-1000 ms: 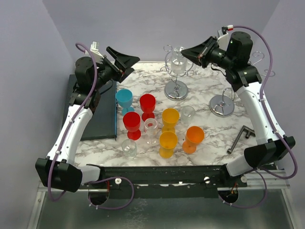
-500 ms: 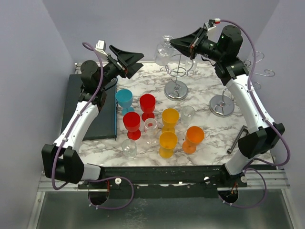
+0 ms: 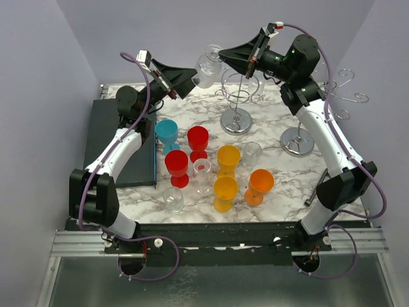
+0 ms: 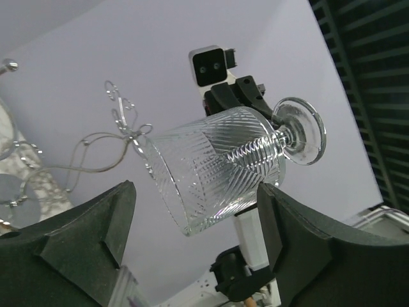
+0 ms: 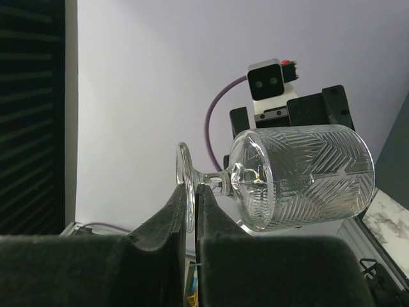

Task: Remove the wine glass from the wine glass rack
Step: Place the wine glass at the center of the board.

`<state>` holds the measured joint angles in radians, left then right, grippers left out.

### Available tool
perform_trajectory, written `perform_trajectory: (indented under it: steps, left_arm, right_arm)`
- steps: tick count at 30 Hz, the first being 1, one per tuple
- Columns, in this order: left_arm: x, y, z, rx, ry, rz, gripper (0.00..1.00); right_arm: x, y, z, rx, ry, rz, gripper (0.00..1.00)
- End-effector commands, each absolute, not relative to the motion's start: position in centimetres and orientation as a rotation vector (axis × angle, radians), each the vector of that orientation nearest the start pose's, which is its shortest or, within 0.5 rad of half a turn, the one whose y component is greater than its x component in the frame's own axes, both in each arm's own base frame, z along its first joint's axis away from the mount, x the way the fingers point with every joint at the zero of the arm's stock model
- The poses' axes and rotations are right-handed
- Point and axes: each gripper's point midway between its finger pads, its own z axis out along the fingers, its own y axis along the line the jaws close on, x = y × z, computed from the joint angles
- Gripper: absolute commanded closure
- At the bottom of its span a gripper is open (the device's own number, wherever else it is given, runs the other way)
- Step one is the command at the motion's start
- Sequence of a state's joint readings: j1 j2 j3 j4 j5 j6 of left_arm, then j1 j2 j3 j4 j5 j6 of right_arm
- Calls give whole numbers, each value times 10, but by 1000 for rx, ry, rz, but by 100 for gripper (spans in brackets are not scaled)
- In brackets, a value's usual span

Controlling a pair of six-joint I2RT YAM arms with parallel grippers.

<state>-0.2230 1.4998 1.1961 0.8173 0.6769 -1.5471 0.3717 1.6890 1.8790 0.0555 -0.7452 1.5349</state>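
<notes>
Overhead, glass (image 3: 206,67): a second earlier it hung at the rack (image 3: 236,120). It had since come off and was in the air, up and left of the wires, well apart from them and hanging upside down at a tilt.
Overhead, right end effector (image 3: 222,56): it had swung up and left, carrying the glass, and was clamped narrow at the foot end.
Overhead, left end effector (image 3: 189,78): it had risen and reached right to meet the glass, with its jaws wide.
Left wrist, fingers (image 4: 83,243): they stood one on each side of the bowl (image 4: 217,173) without touching it. The gap had narrowed a little, but there was no grip yet.
Right wrist, foot (image 5: 184,188): it was pinched between the nearly closed fingers (image 5: 220,246), and the bowl pointed away toward the left end effector.
Meaning: the removal itself looked done. What remained appeared to be a handover or a set-down.
Risk: only one thin pinch at the foot carried the glass, so a release before the left jaws closed could have dropped it.
</notes>
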Motion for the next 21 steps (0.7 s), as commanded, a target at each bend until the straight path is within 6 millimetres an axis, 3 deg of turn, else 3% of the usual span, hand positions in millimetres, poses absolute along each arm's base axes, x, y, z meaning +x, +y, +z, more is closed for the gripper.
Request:
perform_trajectory:
  steps: [1,18,21]
  left_arm:
    - [348,-232,467,-25,1257,-2022,21]
    - [323,-221,494,35,1042,-2211,43]
    - [320,-218,498,38,1007,-2241,52]
  right_arm:
    - [347,304,548,91,1653,2072,100]
    - [355,310,541,86,1655,2119,100]
    - [355,311,540,84,1658,2125,100]
